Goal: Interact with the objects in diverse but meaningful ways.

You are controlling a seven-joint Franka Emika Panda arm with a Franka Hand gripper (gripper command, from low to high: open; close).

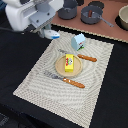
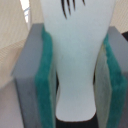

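White scoop-like piece [image 2: 75, 55], seemingly light, stiff and slippery, sits pinched at its neck between the jaws, above the placemat [image 1: 65, 95].

Exterior view looks down on the placemat [image 1: 65, 65]; wrist view hugs the fingers [image 2: 47, 85].

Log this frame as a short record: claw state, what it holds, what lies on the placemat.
claw: shut on white scoop-like piece, raised above the placemat's far edge
placemat: striped, on dark table
plate: centre of placemat, yellow pack on it
utensils: knife beyond plate, fork nearer
blue-and-white box: far part of placemat
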